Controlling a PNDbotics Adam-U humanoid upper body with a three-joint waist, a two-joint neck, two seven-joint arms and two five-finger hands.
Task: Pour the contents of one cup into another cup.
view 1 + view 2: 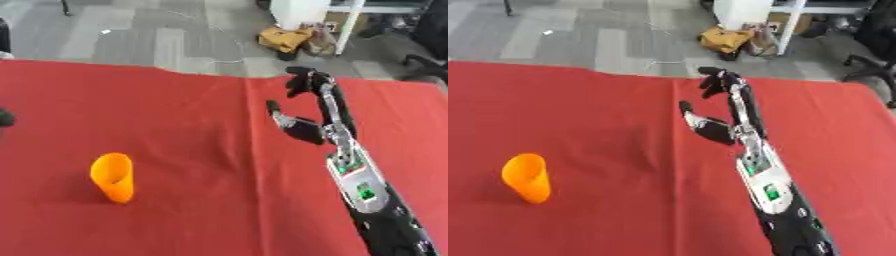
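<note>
One orange cup [113,177] stands on the red tablecloth [192,150] at the left, its mouth tilted toward the upper left. I see no second cup. My right hand [317,107] reaches up the cloth right of centre, far from the cup. Its fingers are stretched out with the tips bent over and the thumb spread to the left; it holds nothing. At the left edge a small dark shape [5,117] shows, too little to tell what it is.
The far edge of the table [210,75] runs across the top, with grey floor beyond. A yellow bag [284,39] and a white cabinet [302,12] stand on the floor behind; a dark chair [872,35] is at the far right.
</note>
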